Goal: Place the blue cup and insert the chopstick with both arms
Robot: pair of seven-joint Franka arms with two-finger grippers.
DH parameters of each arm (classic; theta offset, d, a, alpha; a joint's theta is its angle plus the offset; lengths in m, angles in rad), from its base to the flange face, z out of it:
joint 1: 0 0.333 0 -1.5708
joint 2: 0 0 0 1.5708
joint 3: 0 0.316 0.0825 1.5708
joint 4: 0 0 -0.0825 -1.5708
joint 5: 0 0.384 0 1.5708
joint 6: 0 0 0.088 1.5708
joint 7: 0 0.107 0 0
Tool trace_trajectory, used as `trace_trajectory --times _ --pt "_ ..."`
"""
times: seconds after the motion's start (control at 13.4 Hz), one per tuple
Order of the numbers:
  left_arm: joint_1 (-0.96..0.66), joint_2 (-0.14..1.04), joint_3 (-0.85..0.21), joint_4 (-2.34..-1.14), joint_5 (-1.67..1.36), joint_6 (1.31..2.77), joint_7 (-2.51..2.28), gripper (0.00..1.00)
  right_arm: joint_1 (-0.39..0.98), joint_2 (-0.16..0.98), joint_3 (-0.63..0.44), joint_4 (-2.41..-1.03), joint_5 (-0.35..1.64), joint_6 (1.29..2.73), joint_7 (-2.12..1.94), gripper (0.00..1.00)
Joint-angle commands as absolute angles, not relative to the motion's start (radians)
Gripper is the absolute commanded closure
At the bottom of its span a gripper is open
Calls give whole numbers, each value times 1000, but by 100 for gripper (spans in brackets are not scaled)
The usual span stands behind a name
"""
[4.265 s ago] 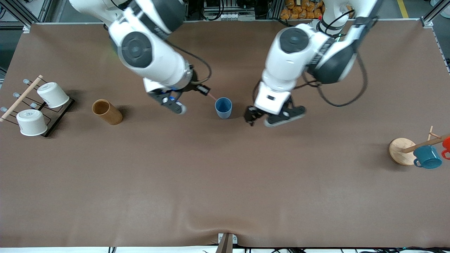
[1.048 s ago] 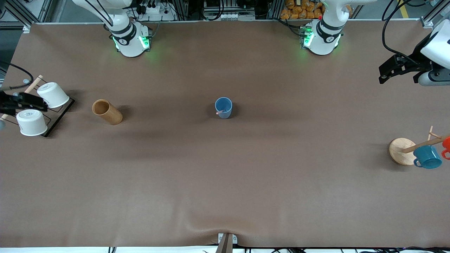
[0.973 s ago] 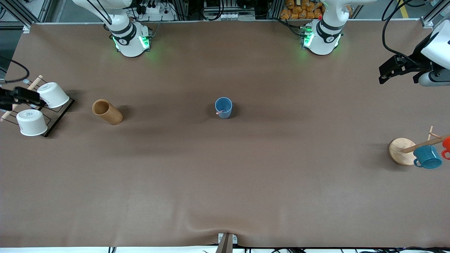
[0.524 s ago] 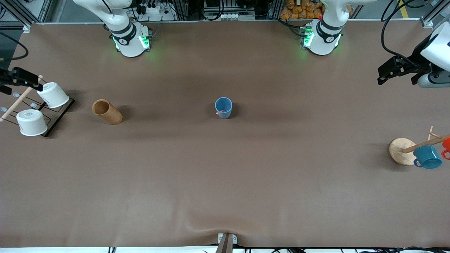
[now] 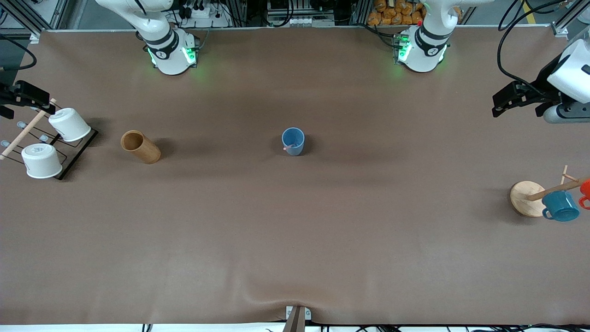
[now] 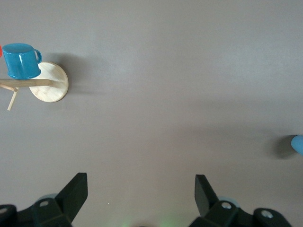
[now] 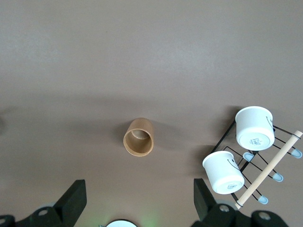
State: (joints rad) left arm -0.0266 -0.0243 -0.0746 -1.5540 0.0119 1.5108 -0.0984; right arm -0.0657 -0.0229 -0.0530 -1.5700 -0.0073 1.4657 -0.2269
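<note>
The blue cup (image 5: 293, 139) stands upright mid-table. The chopstick (image 5: 287, 147) is inside it, its pale pink tip leaning on the rim nearest the front camera. Neither gripper is near the cup. My left gripper (image 5: 504, 99) is open and empty, up in the air over the left arm's end of the table. In the left wrist view the left gripper (image 6: 141, 189) has wide jaws over bare mat, with the cup's edge (image 6: 298, 144) just in view. My right gripper (image 5: 39, 97) is open and empty over the rack at the right arm's end. The right wrist view shows the right gripper (image 7: 139, 194) empty.
A brown wooden cylinder (image 5: 140, 146) lies between the cup and a wire rack (image 5: 76, 152) that holds two white cups (image 5: 69, 124). A round wooden mug stand (image 5: 526, 198) with a teal mug (image 5: 560, 205) and a red mug stands at the left arm's end.
Both arms have drawn back from the cup to the table's ends, leaving the chopstick in it. In the last second the right gripper shifted toward the robots' bases over the rack.
</note>
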Motion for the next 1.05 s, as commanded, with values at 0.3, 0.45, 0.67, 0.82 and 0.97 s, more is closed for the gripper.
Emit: trace_trajectory --times 0.3,0.45,0.67,0.82,0.97 --pt "-26 -38 -69 -1539 6 1519 -100 0 -77 -41 -40 -1557 -20 1496 -224 0" --pt "-26 -37 -68 -1537 5 1519 -97 0 -77 -43 -38 -1559 -11 1496 -177 0" --pt "-25 -37 -66 -1537 5 1519 -84 0 -77 -43 -40 -1560 -8 1497 -172 0" --pt "-25 -35 -66 -1536 5 1519 -90 0 -75 -43 -40 -1562 -8 1494 -172 0" --pt "-26 -31 -66 -1516 8 1517 -98 0 -75 -43 -40 -1562 -8 1491 -170 0"
